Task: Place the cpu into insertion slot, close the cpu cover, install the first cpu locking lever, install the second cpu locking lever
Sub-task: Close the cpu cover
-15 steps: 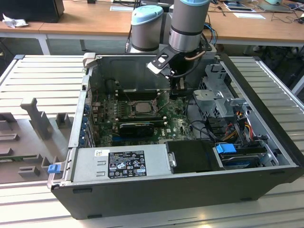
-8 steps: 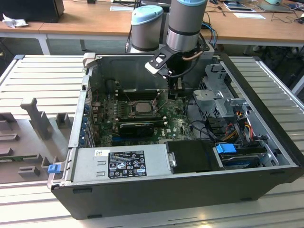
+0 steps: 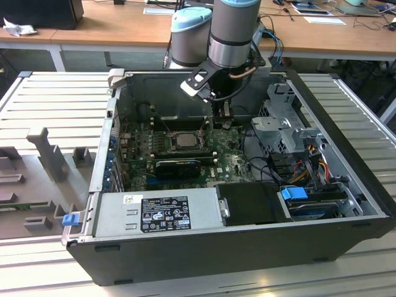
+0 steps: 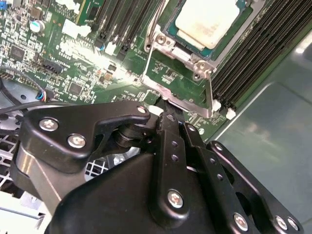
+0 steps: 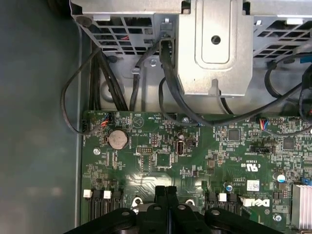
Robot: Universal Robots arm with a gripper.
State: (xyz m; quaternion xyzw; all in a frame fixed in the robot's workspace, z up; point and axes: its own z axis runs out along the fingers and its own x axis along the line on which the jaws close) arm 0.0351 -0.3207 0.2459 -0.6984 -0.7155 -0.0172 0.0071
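Gripper (image 5: pixel 166 191) is hovering just beside the insertion slot (image 4: pixel 183 48), jaws clenched on nothing, probably serving as a pusher; cpu (image 4: pixel 207 19) is lying seated inside it.

wooden desks (image 3: pixel 124 28) stand behind a ribbed grey table (image 3: pixel 55 99).

Arm (image 3: pixel 230 31) upright above its downward-pointing end effector (image 5: pixel 166 190), fingertips (image 5: pixel 160 193) pressed together.
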